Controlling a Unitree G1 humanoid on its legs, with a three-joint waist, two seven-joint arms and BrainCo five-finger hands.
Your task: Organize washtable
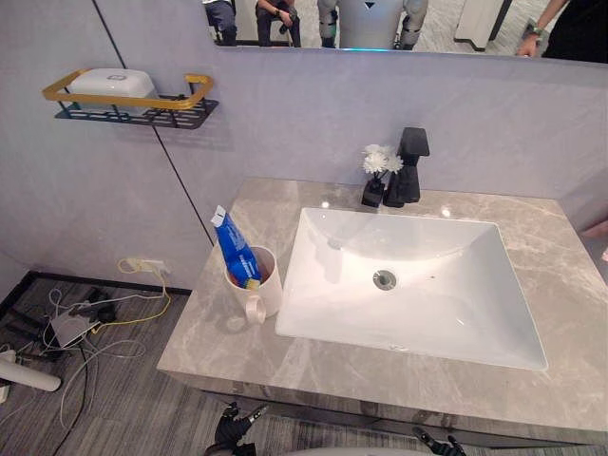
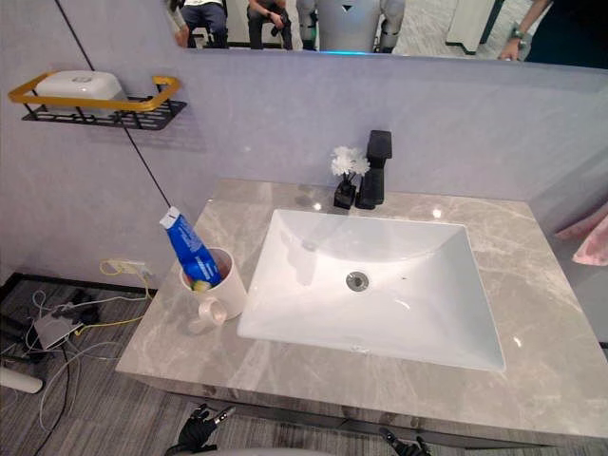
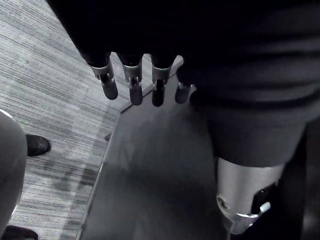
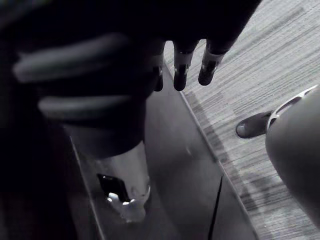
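Nearest, both hands hang below the desk's front edge with fingers straight and loose, holding nothing: left hand (image 3: 132, 80), right hand (image 4: 185, 62). On the desk (image 1: 532, 380), a white mug (image 1: 256, 285) with a blue tube (image 1: 236, 250) in it stands just left of the sink (image 1: 418, 285); behind the sink are the black tap (image 1: 407, 171) and a small flower pot (image 1: 377, 176), and a soap box (image 1: 114, 85) lies on the wall shelf (image 1: 142, 109). Judgement: this layout fits either a tidied desk or one awaiting sorting, so no step is evident.
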